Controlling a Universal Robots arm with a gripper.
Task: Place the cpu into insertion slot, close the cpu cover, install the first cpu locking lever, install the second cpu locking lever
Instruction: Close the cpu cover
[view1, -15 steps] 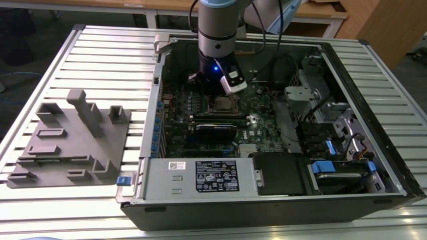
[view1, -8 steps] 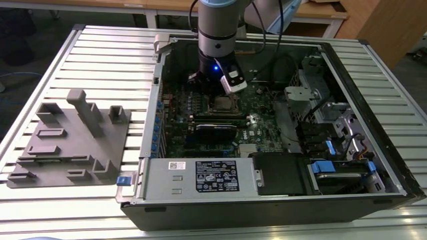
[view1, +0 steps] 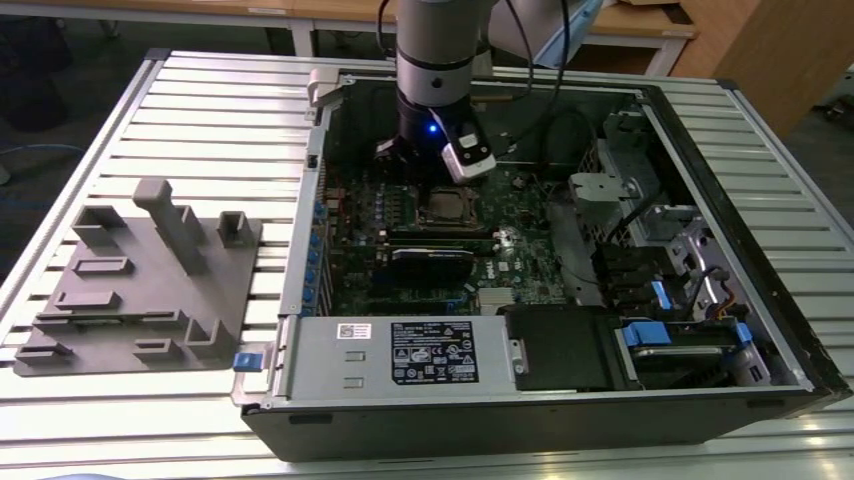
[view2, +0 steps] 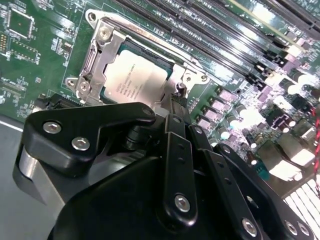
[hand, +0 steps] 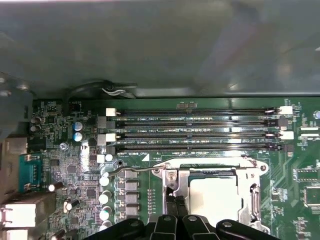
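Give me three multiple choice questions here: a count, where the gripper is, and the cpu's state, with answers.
1. How many long memory slots run side by side? A two; B four; C six.
2. Inside the computer case, the gripper tip is: A on the memory slots; B at the cpu cover corner; C against the case wall.
3. The cpu is: A held by the gripper; B lying on the memory slots; C seated in the insertion slot, cover down.
Answers: B, four parallel rows; B, its tip sits at the frame's corner in both wrist views; C, its grey top shows through the cover's window.
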